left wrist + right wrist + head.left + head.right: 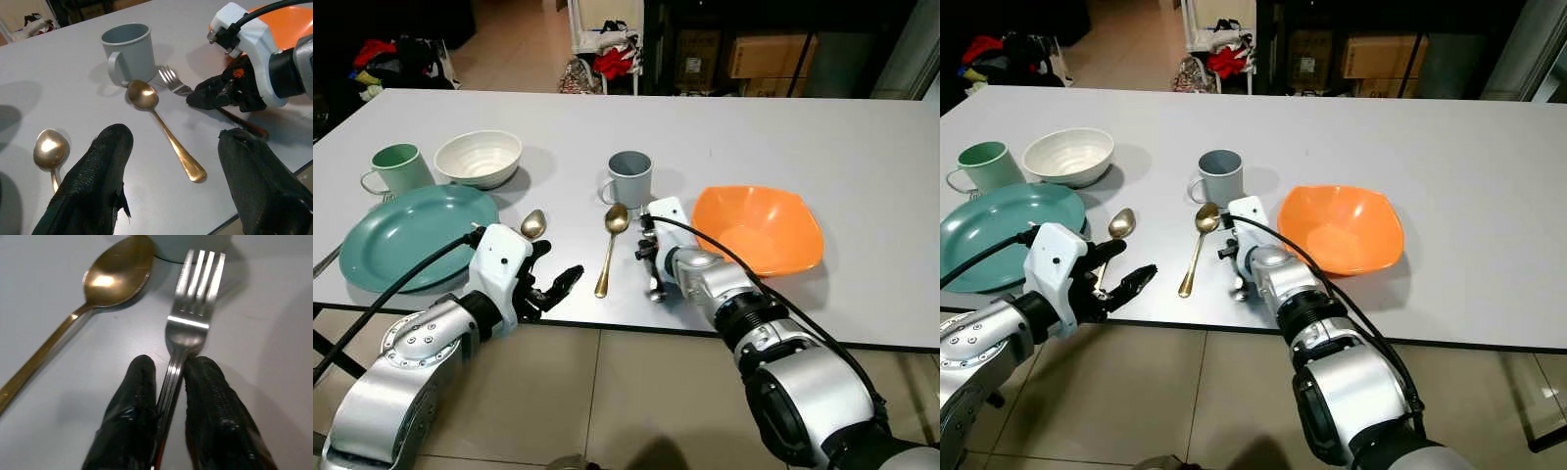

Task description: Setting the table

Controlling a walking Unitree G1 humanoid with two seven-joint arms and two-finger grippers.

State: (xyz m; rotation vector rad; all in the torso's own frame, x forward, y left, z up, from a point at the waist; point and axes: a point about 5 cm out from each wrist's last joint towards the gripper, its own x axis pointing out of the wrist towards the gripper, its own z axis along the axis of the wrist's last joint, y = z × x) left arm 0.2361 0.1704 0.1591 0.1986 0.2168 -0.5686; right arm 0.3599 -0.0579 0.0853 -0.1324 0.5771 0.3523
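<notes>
My right gripper [168, 364] is shut on the handle of a silver fork [190, 325], which lies low on the white table [862, 166] with its tines toward the grey mug [629, 176]. The orange bowl [759, 227] sits just to the right of that gripper [651, 259]. A gold spoon [611, 247] lies left of the fork, and a second gold spoon [532, 224] rests beside the teal plate [411, 235]. My left gripper [553, 266] hovers open at the table's front edge between the two spoons, holding nothing.
A green mug [399, 166] and a white ribbed bowl [478, 157] stand behind the plate. The table's front edge [607, 328] runs just under both wrists, with tiled floor below. A rack with clothes [612, 54] and cardboard boxes [769, 54] stand beyond the far side.
</notes>
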